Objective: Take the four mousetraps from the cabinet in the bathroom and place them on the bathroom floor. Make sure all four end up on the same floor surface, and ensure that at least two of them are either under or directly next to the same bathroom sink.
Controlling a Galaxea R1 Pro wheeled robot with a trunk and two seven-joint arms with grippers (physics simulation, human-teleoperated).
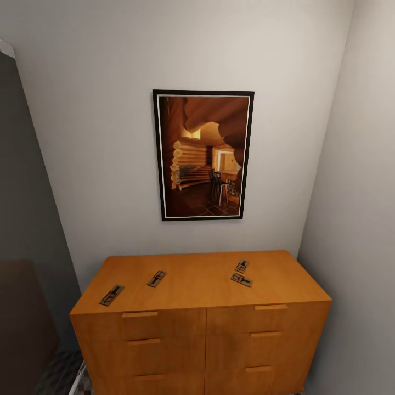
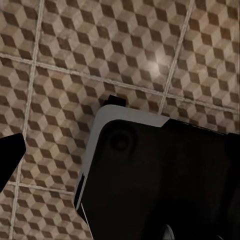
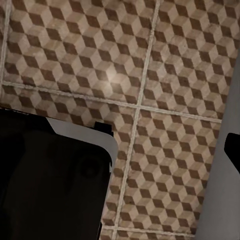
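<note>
Four mousetraps (image 1: 157,278) lie on the cabinet (image 1: 200,323) worktop, lower frame: two left, two right, mostly angled. Neither claw's state can be told.

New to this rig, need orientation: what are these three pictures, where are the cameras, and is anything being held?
These are simulator renders from a wheeled robot with two arms.

The big picture comes from the camera on its head. It faces an orange-brown wooden cabinet with drawers, standing against a white wall under a framed picture. Four mousetraps lie flat on the cabinet top: one near the left front edge, one further in, and two close together on the right.

The other two pictures come from cameras on the wrists, each looking along a gripper. Both point down at the bathroom floor, tiled in a brown and beige cube pattern, with dark robot parts in the way. The fingers are not clear enough to tell open from shut, and nothing is visibly held.
</note>
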